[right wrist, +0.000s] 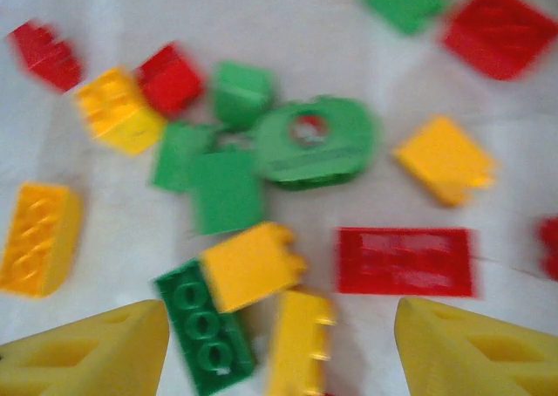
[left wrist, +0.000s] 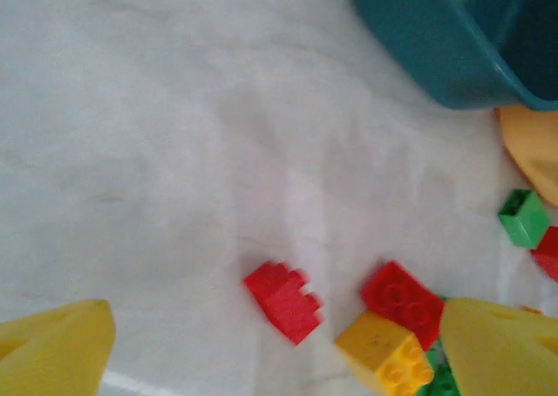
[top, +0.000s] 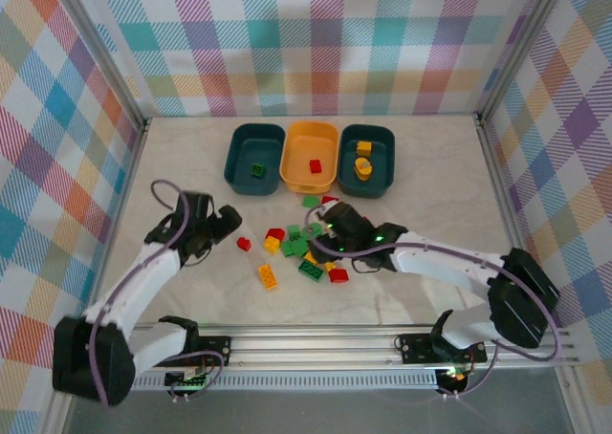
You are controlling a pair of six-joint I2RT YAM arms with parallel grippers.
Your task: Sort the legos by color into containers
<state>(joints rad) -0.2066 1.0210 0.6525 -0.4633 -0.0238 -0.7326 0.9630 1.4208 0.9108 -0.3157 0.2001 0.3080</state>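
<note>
**Sorting barely begun: most legos lie loose**

Top view: the three containers stand at the far side. The left teal tub point(top: 232, 157) holds one green brick point(top: 258, 169). The yellow-orange tub point(top: 298, 174) holds one red brick point(top: 316, 165), and the right teal tub point(top: 384, 140) a couple of yellow pieces point(top: 363, 162). The remaining legos point(top: 301, 248) lie scattered mid-table between the left gripper point(top: 229, 222) and the right gripper point(top: 322, 232).

Left wrist view: its fingers point(left wrist: 52, 348) are spread wide and empty over a loose red block point(left wrist: 283, 302).

Right wrist view: fingers point(right wrist: 471, 352) likewise parted, nothing held, above the mixed heap point(right wrist: 253, 265).
</note>
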